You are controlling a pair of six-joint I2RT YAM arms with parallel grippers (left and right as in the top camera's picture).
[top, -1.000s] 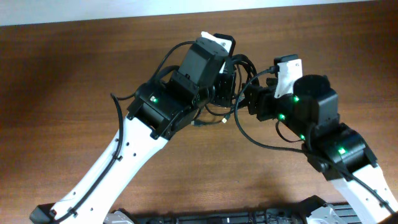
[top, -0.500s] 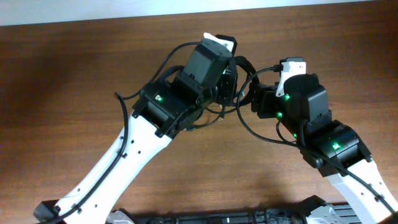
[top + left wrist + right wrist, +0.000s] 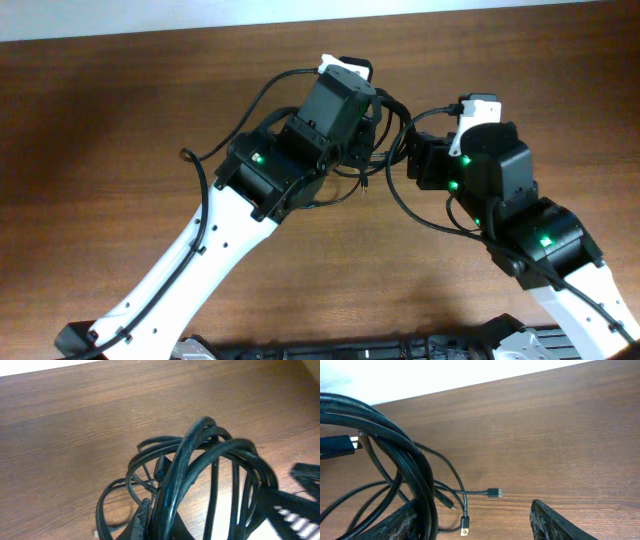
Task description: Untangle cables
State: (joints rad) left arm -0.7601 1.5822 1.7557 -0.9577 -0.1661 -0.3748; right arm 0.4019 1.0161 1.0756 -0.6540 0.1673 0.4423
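Our left end effector (image 3: 362, 138) stays pinched on the cables (image 3: 176, 472), which are bunched over the counter (image 3: 120, 120). Our right end effector (image 3: 476, 519) is spread beside them and has edged slightly farther away than a second ago.

No word, label, brand or number can be read, neither on the cables (image 3: 186, 447) nor on the table (image 3: 75, 420). Pale stripes on a black part (image 3: 292, 512) in the left wrist view are too blurred to read.
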